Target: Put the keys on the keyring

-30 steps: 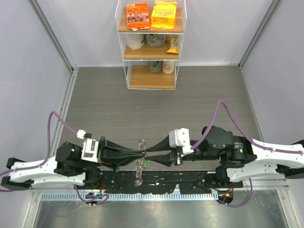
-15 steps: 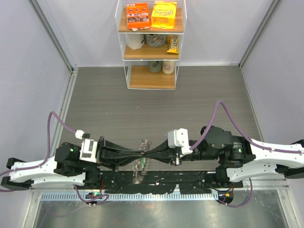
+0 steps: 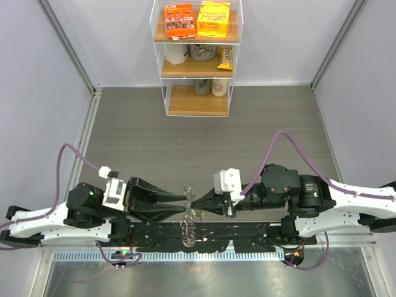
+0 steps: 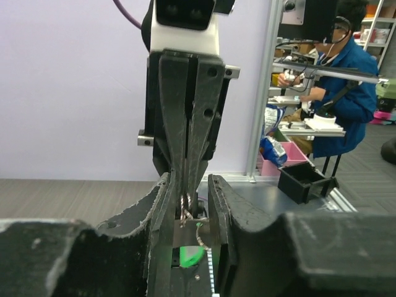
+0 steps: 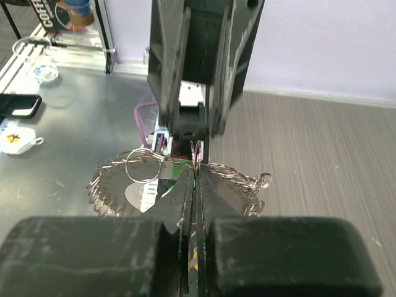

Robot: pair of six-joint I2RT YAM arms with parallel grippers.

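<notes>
Handover at the table's [image 3: 154,142] 6 o'clock edge: my right gripper [image 5: 195,176] had just clamped the keyring [image 5: 117,185] by its wire as my left gripper [image 3: 183,199] let go, jaws parted, green key [image 4: 190,255] dangling.

This is a robotics lab, with a test cell in the foreground. Two robot arms, the left arm [image 3: 49,219] and the right arm [image 3: 346,198], are bolted side by side at the edge of a grey wood-grain worktop [image 3: 260,117]. Plain pale panels [image 3: 43,80] and aluminium frame posts [image 3: 69,46] box the worktop in. At its far end stands a white-framed shelf unit [image 3: 198,102] stocked like props with snack packets [image 3: 180,21] and mugs [image 3: 202,52]. Beyond the cell, a person in a blue jacket [image 4: 346,93] wearing a headset sits at a cluttered desk [image 4: 309,127], with a black bin [image 4: 303,182] nearby.
</notes>
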